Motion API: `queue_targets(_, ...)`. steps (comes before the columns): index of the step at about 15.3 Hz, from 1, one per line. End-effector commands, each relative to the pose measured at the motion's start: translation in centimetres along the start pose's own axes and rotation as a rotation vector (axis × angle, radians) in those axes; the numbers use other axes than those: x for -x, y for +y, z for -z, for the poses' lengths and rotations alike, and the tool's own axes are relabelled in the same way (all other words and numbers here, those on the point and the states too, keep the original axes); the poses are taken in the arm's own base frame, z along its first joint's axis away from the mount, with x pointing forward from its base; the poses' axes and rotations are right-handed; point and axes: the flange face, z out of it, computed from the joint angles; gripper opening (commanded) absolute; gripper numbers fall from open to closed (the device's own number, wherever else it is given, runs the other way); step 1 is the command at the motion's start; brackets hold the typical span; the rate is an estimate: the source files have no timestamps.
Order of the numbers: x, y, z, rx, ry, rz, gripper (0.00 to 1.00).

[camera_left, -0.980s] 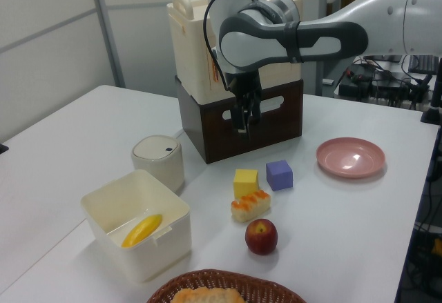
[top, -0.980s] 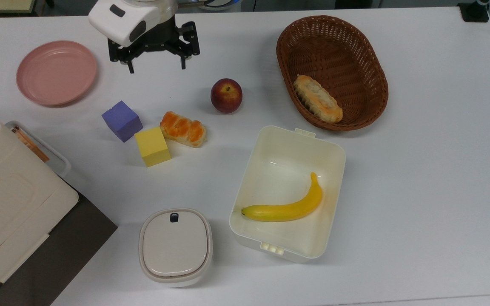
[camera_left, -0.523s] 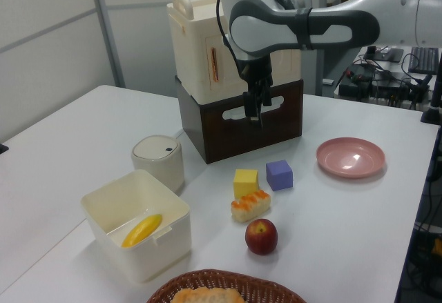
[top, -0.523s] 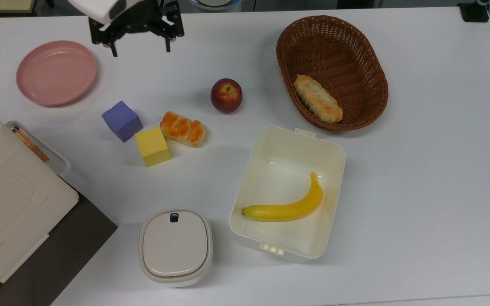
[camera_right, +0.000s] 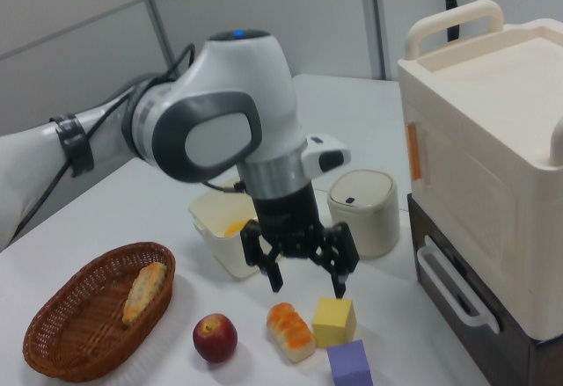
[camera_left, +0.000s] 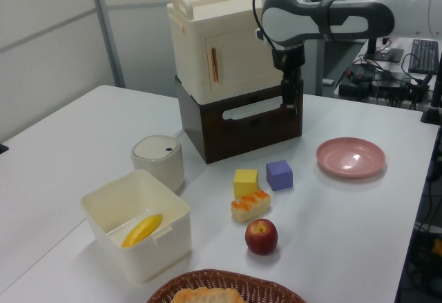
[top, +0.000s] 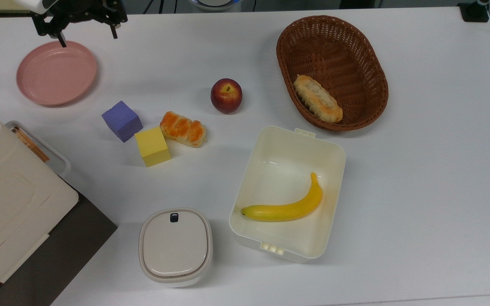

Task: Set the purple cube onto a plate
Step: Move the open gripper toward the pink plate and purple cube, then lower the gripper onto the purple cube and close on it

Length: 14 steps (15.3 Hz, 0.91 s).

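The purple cube (top: 121, 120) rests on the white table, corner to corner with a yellow cube (top: 152, 145). The dusty-pink plate (top: 56, 72) lies bare at the top view's upper left. My gripper (top: 87, 37) hangs open and holds nothing, high over the table by the plate's far rim, well apart from the purple cube. In the left view the gripper (camera_left: 288, 103) hovers in front of the brown crate, above and behind the purple cube (camera_left: 279, 174) and to the left view's left of the plate (camera_left: 351, 157). In the right view the gripper (camera_right: 307, 285) shows spread fingers above the yellow cube and the bread roll.
A bread roll (top: 183, 128) touches the yellow cube, and an apple (top: 226, 95) sits beyond it. A wicker basket (top: 347, 46) holds a pastry. A cream tub (top: 279, 170) holds a banana (top: 285, 206). A lidded pot (top: 175, 246) and a cream box on a brown crate (camera_left: 238, 120) flank the table.
The gripper has travelled toward the top view's left and far edge, from behind the apple area to beside the plate's far rim, rising as it went. It stays open. No object moved.
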Motion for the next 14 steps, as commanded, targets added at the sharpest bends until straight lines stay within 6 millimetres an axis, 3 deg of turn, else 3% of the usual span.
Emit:
queue_targets(1,1.3,-0.7,-3.6,-0.034,-0.007,0.079,1.0)
queue_targets(2,1.6,0.0,-5.1,-0.035,-0.004,0.114,1.0)
queue_targets(5,-0.2,0.7,-9.2,-0.044,-0.022,0.146,1.0)
queue_targets(11,-3.7,0.9,-14.8,-0.024,-0.003,0.174,1.0)
queue_targets(14,-5.4,-0.1,-17.3,-0.025,-0.007,0.231,1.0)
